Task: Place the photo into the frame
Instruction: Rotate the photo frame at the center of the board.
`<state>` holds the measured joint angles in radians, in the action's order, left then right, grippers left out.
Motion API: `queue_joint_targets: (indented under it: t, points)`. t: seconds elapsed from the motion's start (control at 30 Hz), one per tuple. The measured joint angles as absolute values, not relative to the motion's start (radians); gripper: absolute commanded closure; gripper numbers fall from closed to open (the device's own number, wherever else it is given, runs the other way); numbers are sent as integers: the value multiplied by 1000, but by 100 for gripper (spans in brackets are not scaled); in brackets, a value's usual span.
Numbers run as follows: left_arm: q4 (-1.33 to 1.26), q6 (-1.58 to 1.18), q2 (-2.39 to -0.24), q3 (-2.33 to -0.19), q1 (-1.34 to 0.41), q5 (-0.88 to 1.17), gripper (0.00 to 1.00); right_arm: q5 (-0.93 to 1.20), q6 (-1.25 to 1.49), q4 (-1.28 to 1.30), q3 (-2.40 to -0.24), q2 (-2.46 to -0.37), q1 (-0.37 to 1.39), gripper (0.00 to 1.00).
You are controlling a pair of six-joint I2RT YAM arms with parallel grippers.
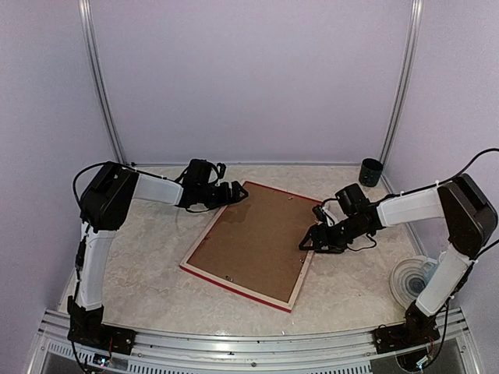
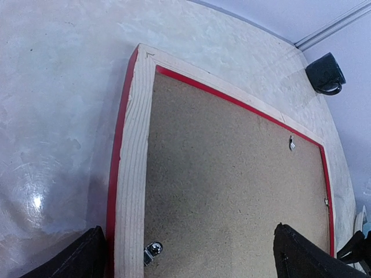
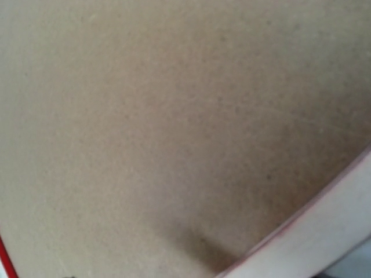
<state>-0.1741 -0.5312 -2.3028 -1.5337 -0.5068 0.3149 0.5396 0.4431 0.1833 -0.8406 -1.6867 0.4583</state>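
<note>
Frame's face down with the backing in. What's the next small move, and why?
Probably lower the open left gripper onto the metal clip by the frame's edge and swivel it aside: the backing panel sits inside the frame, covering whatever lies beneath.

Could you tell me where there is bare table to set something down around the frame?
Free: the patch between the frame and the left arm; the near strip before the rail; the far strip toward the cup. Crowded: the right side, with the right pincer over the frame and a clear disc.
</note>
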Motion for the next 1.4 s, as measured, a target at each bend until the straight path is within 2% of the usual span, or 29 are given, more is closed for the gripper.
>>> queue_joint_targets:
  t: [0.23,0.4,0.7,1.17,1.4]
  points:
    - [-201,-563,-2262,-1467,-489,310,1,500,447,208,-840,-1671,469,18]
    - [-170,-588,-2099,-1292,-459,242,1,471,437,247,-860,-1670,451,16]
    - [-169,-649,-1748,-1021,-465,138,1,440,418,262,-917,-1689,287,9]
    - [-90,-734,-1402,-704,-611,41,1,422,448,232,-1166,-1915,186,1]
    - [-43,-786,-1256,-592,-659,25,1,414,447,232,-1298,-2012,153,1]
